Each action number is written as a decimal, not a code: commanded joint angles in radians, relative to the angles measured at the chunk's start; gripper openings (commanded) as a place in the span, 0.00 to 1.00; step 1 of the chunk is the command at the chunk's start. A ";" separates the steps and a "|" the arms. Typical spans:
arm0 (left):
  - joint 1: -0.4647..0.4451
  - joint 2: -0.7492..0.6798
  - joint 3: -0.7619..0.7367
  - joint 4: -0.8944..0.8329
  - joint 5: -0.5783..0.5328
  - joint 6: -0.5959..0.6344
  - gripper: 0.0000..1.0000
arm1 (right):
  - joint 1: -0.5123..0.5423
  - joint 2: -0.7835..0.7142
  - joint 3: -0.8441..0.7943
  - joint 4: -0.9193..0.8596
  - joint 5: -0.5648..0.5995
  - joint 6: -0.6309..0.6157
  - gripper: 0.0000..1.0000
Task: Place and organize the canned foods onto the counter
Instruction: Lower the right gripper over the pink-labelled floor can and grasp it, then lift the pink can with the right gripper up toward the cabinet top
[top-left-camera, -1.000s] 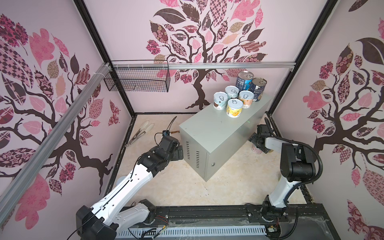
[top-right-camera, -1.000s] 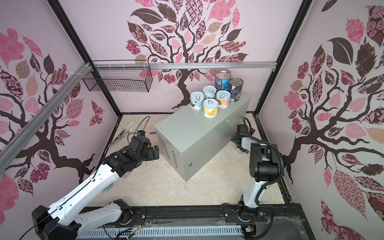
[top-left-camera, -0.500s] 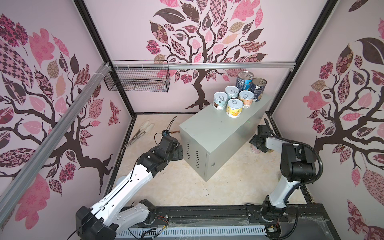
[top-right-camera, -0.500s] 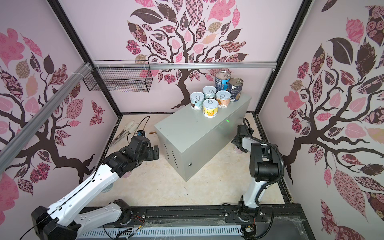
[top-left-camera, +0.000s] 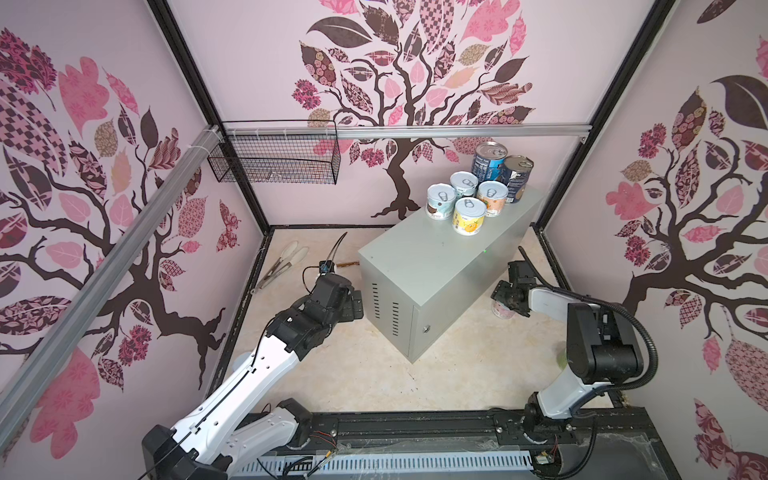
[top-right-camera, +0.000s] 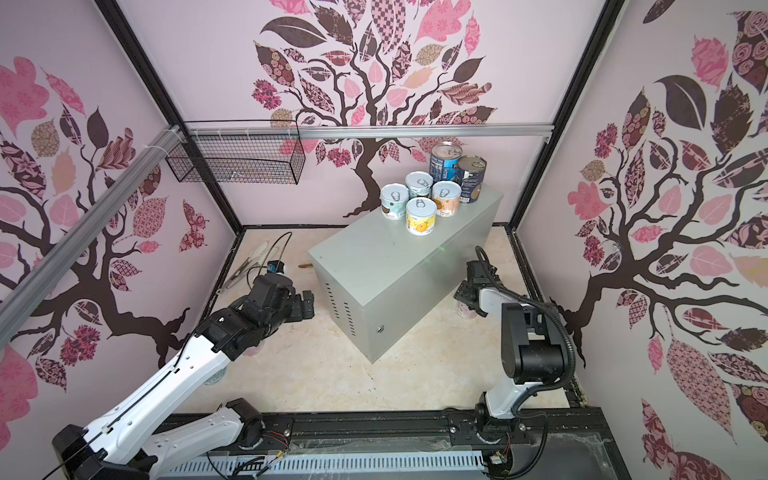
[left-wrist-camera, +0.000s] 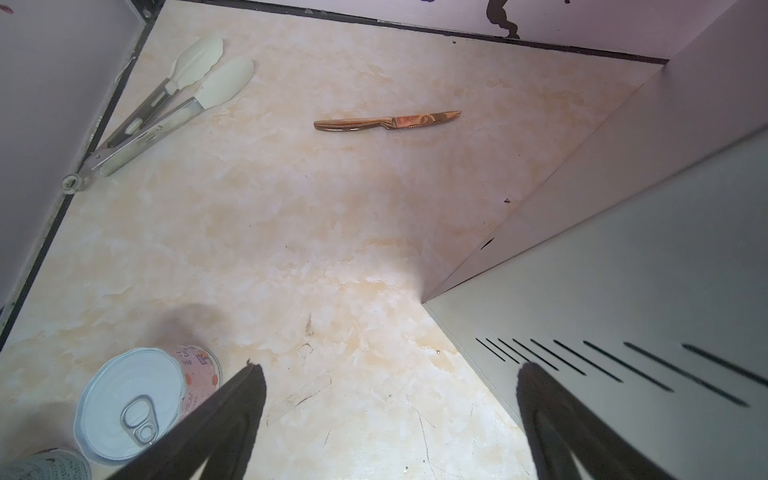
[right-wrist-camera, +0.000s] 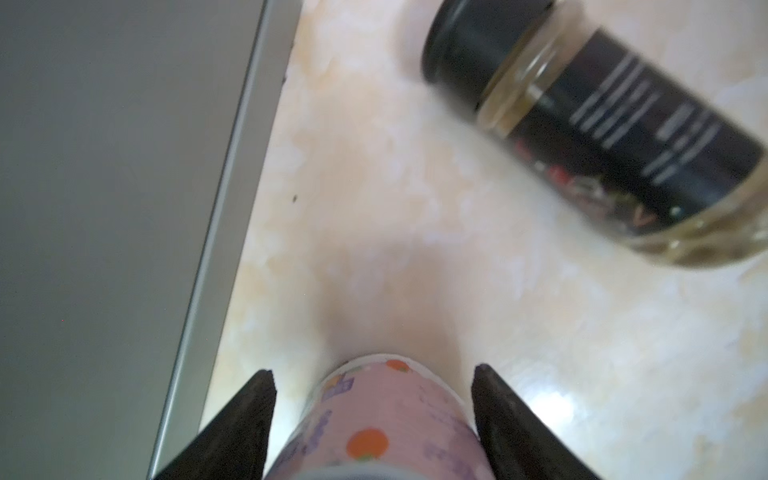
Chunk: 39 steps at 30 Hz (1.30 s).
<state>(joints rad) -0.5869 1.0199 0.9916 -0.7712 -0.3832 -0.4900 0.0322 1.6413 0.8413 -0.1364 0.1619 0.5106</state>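
both top views: six cans (top-left-camera: 469, 199) grouped at the far end of the surface (top-left-camera: 432, 266).
left wrist: left fingers (left-wrist-camera: 224, 415) spread wide, idle over the floor (left-wrist-camera: 311, 249).
right wrist: right fingers (right-wrist-camera: 241, 419) pinching pink can (right-wrist-camera: 374, 428); next, probably lift it onto the surface.

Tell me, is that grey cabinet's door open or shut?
Shut. On the grey cabinet, the door sits flush with the frame, no gap, in both top views.

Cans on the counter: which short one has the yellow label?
The front can, standing nearest the bare middle of the counter. The left can is teal and white, the back can pale green, the right can peach.
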 joint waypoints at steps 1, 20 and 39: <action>0.005 -0.010 -0.025 0.010 -0.011 0.012 0.98 | 0.063 -0.064 -0.053 -0.058 -0.037 -0.006 0.64; 0.005 -0.010 -0.024 0.010 -0.048 0.021 0.98 | 0.286 -0.269 -0.242 -0.096 -0.042 0.017 0.73; 0.004 -0.010 -0.027 0.010 -0.043 0.021 0.98 | 0.428 -0.391 -0.370 -0.047 0.046 0.131 1.00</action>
<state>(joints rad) -0.5869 1.0191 0.9916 -0.7715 -0.4213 -0.4740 0.4351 1.2850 0.4946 -0.1631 0.1699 0.5968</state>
